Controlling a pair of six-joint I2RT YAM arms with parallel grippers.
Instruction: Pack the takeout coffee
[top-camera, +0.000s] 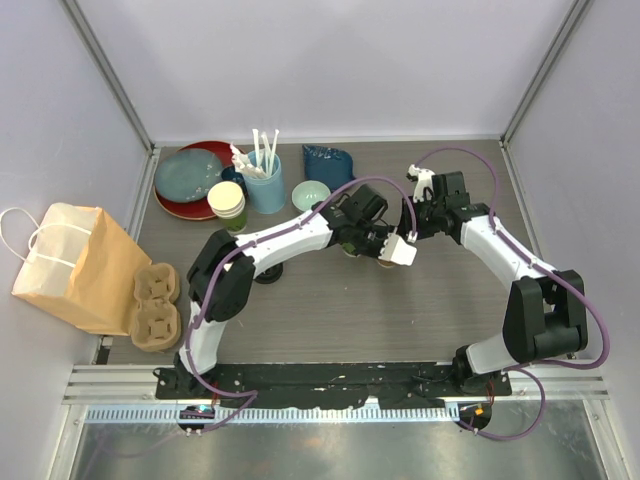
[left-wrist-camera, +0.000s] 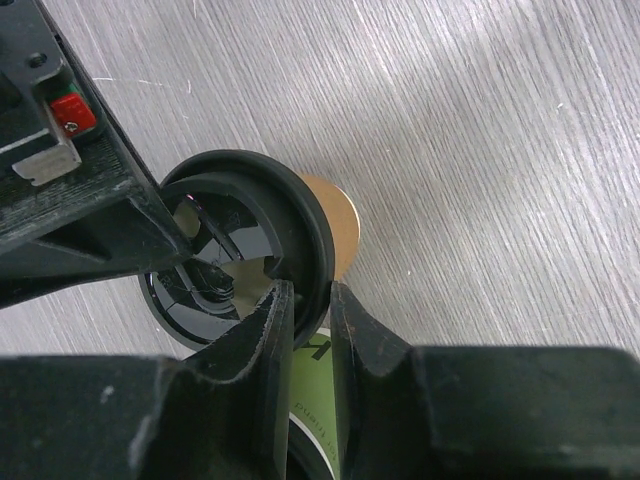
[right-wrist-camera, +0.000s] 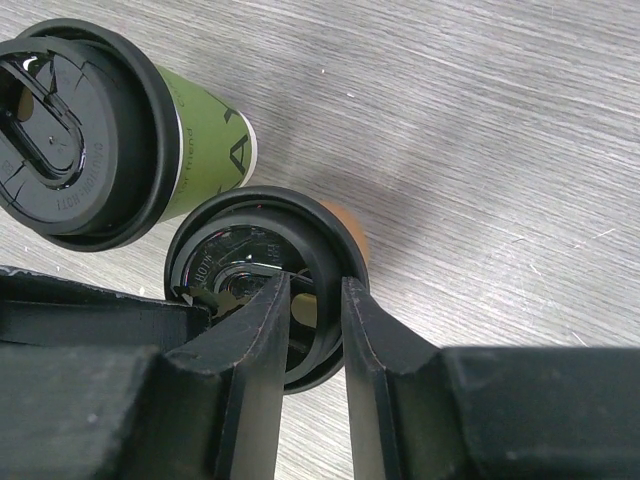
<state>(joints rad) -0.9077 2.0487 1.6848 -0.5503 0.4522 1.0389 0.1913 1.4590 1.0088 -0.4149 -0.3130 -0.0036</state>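
Observation:
The takeout coffee stands as two lidded cups side by side at the table's centre. The brown-walled cup (right-wrist-camera: 352, 226) has a black lid (right-wrist-camera: 235, 250), and both grippers sit at that lid's rim from opposite sides. My left gripper (left-wrist-camera: 311, 295) pinches the rim (left-wrist-camera: 318, 250), which fills the narrow gap between its fingers. My right gripper (right-wrist-camera: 316, 290) straddles the rim with one finger over the lid top and one outside, a sliver of gap still showing. The green-walled cup (right-wrist-camera: 212, 130) stands upright next to the brown one and directly under my left gripper (left-wrist-camera: 316, 390). In the top view the arms hide both cups.
A brown paper bag (top-camera: 75, 265) and a cardboard cup carrier (top-camera: 155, 305) lie at the left. At the back stand stacked plates (top-camera: 190, 175), a lidless cup stack (top-camera: 227, 200), a blue holder of white cutlery (top-camera: 265, 185), a small bowl (top-camera: 310, 195) and a blue pouch (top-camera: 328, 165).

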